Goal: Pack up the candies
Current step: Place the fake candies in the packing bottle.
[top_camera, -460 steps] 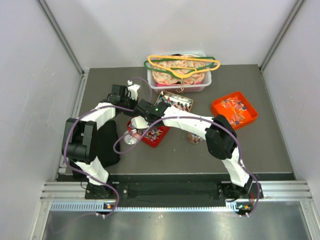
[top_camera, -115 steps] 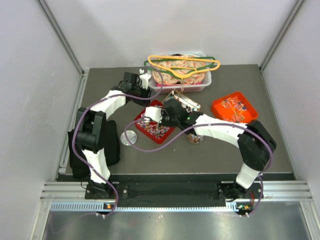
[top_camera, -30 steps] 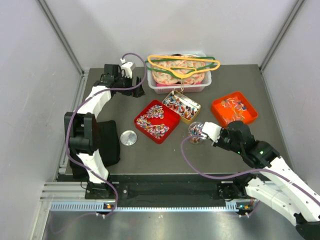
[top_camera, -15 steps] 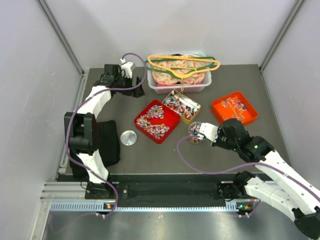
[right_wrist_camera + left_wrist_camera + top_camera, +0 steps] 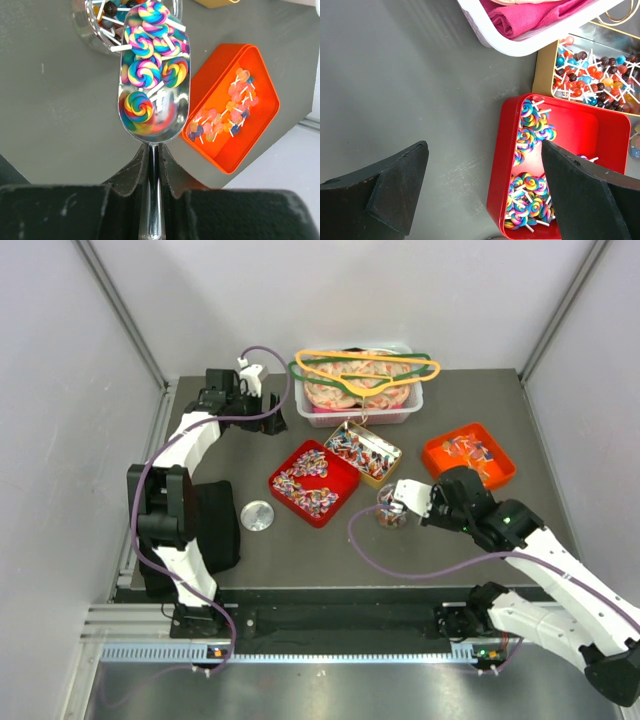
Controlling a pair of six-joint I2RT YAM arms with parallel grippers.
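My right gripper (image 5: 155, 165) is shut on the handle of a metal scoop (image 5: 155, 75) heaped with rainbow-swirl candies (image 5: 142, 67). The scoop's tip reaches over the rim of a small glass jar (image 5: 87, 30) that holds a few candies. In the top view the right gripper (image 5: 415, 502) sits just right of the jar (image 5: 390, 508). A red tray (image 5: 313, 483) holds more rainbow candies (image 5: 532, 185). My left gripper (image 5: 484, 150) hangs open and empty over the table, by the red tray's (image 5: 600, 130) left edge, far back left (image 5: 262, 405).
A gold tin (image 5: 362, 452) of small round lollipops lies behind the jar. An orange tray (image 5: 468, 458) of pale lollipops sits to the right. A white basket (image 5: 360, 412) with coloured hangers stands at the back. A round metal lid (image 5: 257, 515) lies left of the red tray.
The right arm has carried the loaded scoop up and right until its tip is over the jar. The left arm has risen and opened its gripper.
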